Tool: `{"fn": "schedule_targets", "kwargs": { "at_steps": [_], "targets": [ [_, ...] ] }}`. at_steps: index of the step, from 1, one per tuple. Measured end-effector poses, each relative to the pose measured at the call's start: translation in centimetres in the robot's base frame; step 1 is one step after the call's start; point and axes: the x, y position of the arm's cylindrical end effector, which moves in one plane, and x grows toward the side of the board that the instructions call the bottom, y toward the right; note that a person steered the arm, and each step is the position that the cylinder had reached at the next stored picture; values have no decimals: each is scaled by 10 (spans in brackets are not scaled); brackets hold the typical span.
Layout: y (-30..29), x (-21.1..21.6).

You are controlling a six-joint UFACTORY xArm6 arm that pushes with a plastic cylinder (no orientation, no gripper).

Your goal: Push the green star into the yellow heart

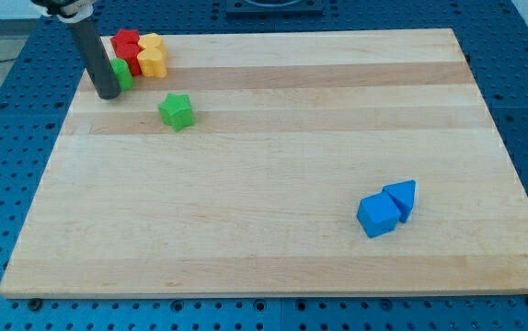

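Plainly, starting at the board's far left corner, we see my tip (108, 94) resting on the wooden board (273, 221), touching or just beside a green block (123, 74) whose shape the rod partly hides. Just right of that sit two red blocks (126, 44) and two yellow blocks huddled together; the nearer one we take for the yellow heart (154, 62), with another yellow block (151, 42) behind it toward the far edge, though their outlines are too small to be sure. A little toward the near edge and to the right lies the green star (177, 110), apart from the cluster and apart from my tip. We judge the star light, stiff and ready to slide on smooth wood, yet apt to spin if struck on a point; contact belongs on its near-right side, so it travels up-left toward the heart. We carry no jaws at all, only a bare rod, so nothing is pinched or held. Well apart, near the right near corner, a blue cube (378, 216) touches a second blue block (402, 196).
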Motion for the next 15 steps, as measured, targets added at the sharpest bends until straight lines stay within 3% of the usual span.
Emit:
{"fn": "schedule_targets", "kwargs": {
  "at_steps": [1, 2, 3, 5, 6, 8, 9, 11, 15],
  "targets": [
    [-4, 21],
    [2, 77],
    [41, 119],
    [130, 106],
    [136, 80],
    [113, 33],
    [105, 34],
    [101, 75],
    [74, 15]
  ]
}}
